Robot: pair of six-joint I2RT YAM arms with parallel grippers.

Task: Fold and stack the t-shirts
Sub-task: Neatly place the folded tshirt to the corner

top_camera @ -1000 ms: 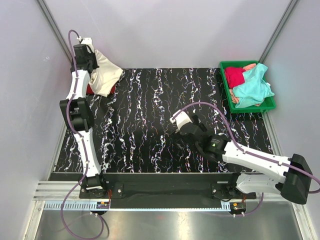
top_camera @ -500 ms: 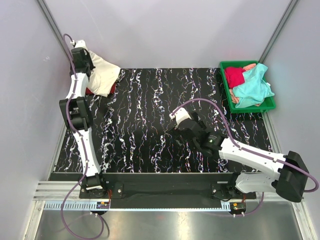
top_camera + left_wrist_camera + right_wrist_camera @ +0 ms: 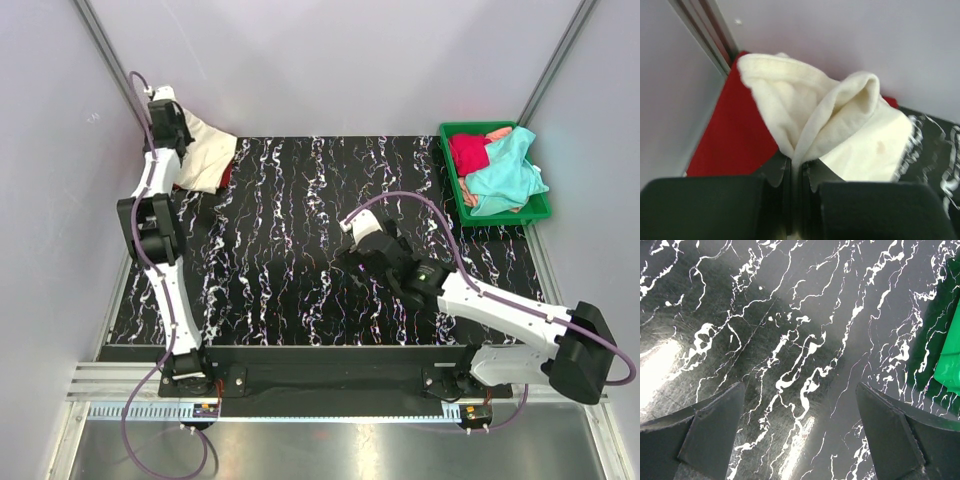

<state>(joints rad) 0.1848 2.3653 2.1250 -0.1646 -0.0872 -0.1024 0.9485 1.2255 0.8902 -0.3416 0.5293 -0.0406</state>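
A cream-white t-shirt [image 3: 205, 155] lies bunched in the far left corner of the table. My left gripper [image 3: 165, 120] is above it, against the wall. In the left wrist view the left gripper [image 3: 796, 165] is shut on a fold of the cream-white t-shirt [image 3: 840, 115], and a red t-shirt [image 3: 735, 130] lies flat beneath it. In the top view the red t-shirt [image 3: 178, 181] barely peeks out. A crimson t-shirt [image 3: 467, 152] and a teal t-shirt [image 3: 505, 175] lie crumpled in the tray. My right gripper [image 3: 348, 263] hovers open over bare table, and the right gripper [image 3: 799, 390] holds nothing.
The green plastic tray [image 3: 450, 172] stands at the far right, with a scrap of orange-pink cloth [image 3: 497, 132] at its back. The black marbled tabletop [image 3: 290, 230] spans the middle. Grey walls with metal posts close in the left, back and right sides.
My left gripper has lowered the cream-white t-shirt a little. My right arm has shifted slightly toward the back, jaws still wide.
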